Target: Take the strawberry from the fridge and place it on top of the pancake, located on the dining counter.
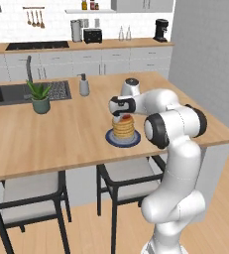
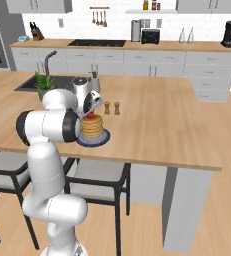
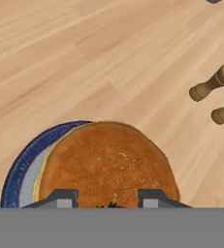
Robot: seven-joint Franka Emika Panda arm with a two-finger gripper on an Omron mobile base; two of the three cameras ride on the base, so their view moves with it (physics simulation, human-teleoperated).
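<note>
- The hand (image 1: pixel 118 117) is held directly over the pancake (image 1: pixel 123 127), its fingers clamped on the strawberry (image 2: pixel 90 116), so the berry can be set centrally.
- The plate (image 1: pixel 122 141) rests on the worktop (image 1: pixel 61 134) near its front edge, within reach.

The light-wood bench (image 1: pixel 61 134) carries a blue plate (image 1: pixel 123 140) stacked with pancakes (image 1: pixel 123 127), a potted plant (image 1: pixel 39 97), a soap bottle (image 1: pixel 84 85) and two brown shakers (image 2: pixel 112 108). A dark sink (image 1: pixel 17 93) is set into it.
</note>
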